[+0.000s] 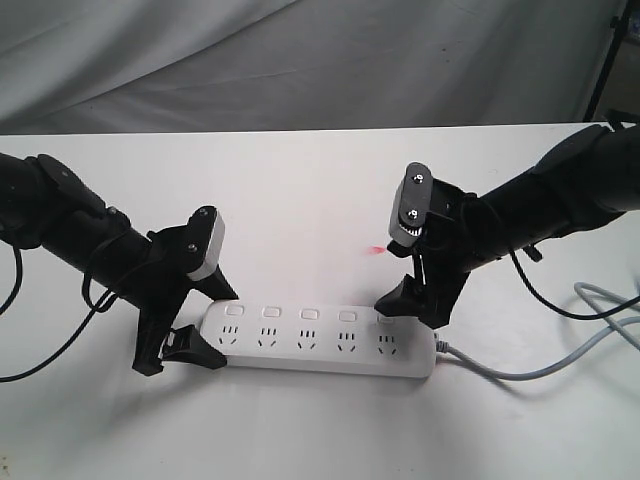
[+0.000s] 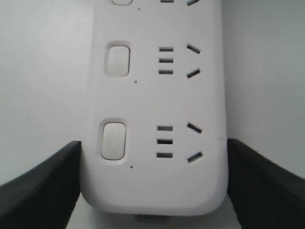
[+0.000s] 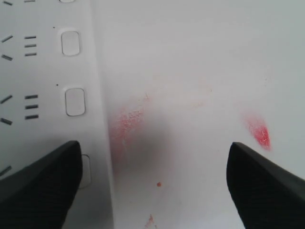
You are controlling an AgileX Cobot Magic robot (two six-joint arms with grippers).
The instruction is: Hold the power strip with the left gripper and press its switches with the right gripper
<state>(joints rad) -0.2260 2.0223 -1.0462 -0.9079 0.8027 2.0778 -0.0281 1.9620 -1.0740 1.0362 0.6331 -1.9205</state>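
Observation:
The white power strip [image 1: 320,340] lies flat on the white table, its row of switches [image 1: 309,314] along the far side. My left gripper [image 1: 215,328] is shut on the strip's left end, one finger against each long side; the left wrist view shows that end [image 2: 157,95] between the fingers [image 2: 43,191], with the end switch [image 2: 113,140] bare. My right gripper [image 1: 408,310] is open over the cable end. In the right wrist view one finger [image 3: 43,186] partly covers the last switch [image 3: 86,171]; contact cannot be told. The other finger is over bare table.
The strip's grey cable [image 1: 540,370] runs off to the right and loops back. Red smears [image 3: 259,133] mark the table behind the strip [image 1: 375,249]. A grey cloth backdrop [image 1: 300,60] hangs past the table's far edge. Thin black cables [image 1: 15,300] trail from the left arm.

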